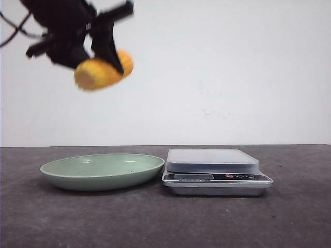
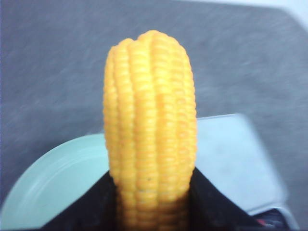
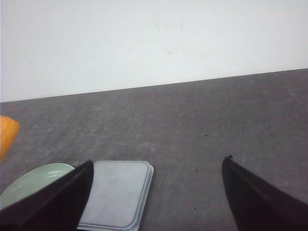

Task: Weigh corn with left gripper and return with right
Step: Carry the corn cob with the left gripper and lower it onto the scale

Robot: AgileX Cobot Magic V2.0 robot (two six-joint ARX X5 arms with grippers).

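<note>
The yellow-orange corn (image 1: 103, 70) hangs high in the air at the upper left of the front view, lying roughly level with its pale cut end toward the camera. My left gripper (image 1: 106, 54) is shut on the corn, a dark finger across its side. In the left wrist view the corn (image 2: 150, 130) fills the middle between the dark fingers (image 2: 214, 202), above the green plate (image 2: 57, 183) and the scale (image 2: 231, 154). My right gripper (image 3: 156, 166) is open and empty, out of the front view; a bit of the corn (image 3: 6, 134) shows at that view's edge.
A shallow pale green plate (image 1: 103, 170) sits on the dark table, left of centre. A silver kitchen scale (image 1: 214, 170) with a grey platform stands right beside it. Both also show in the right wrist view: the plate (image 3: 33, 180), the scale (image 3: 118, 192). A white wall stands behind.
</note>
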